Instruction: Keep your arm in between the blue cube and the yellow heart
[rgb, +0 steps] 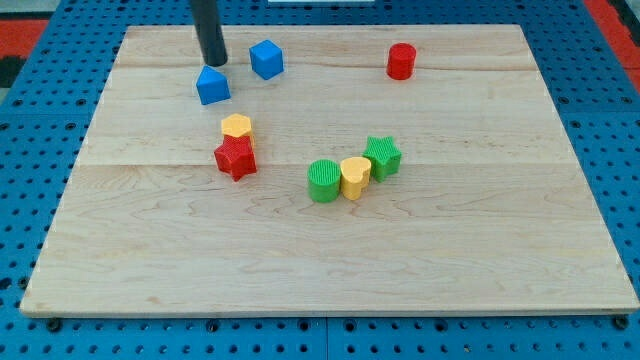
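Zero progress showing | my tip (213, 62) sitting far-left, touching blue triangle (212, 86), left of blue cube (266, 59) | yellow heart (355, 177) waiting well right, nearer | no fingers, nothing grasped

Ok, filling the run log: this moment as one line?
my tip: touching blue triangular block's top edge | left of blue cube | yellow heart far off | not between them
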